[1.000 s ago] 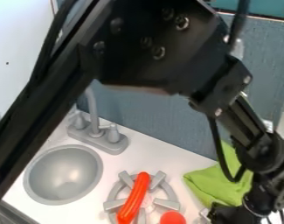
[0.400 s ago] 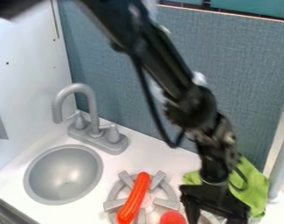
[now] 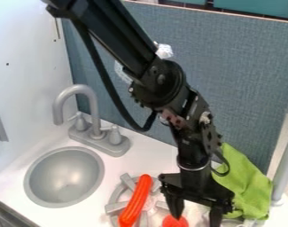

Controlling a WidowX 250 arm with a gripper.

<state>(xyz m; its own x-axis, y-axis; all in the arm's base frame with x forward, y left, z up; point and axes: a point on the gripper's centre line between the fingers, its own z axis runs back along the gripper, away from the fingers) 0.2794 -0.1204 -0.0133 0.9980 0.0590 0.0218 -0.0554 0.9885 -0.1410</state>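
The gripper hangs at the lower right of the camera view, pointing down, its two fingers apart with nothing seen between them. Beside its left finger, partly behind the tip, is a red rounded thing at the bottom edge. An orange-red sausage-shaped toy lies slanted across the grey stove burner, left of the gripper. Just right of the gripper, a crumpled green cloth rests against the blue-grey back panel, its left part hidden by the arm.
A round grey sink is set in the white counter at the left, with a grey faucet behind it. A blue-grey panel stands at the back. A pale post rises at the right.
From the right edge, the gripper has come left to beside the burner. The upper arm has swung away from over the sink. Sausage, red thing and cloth look unmoved.
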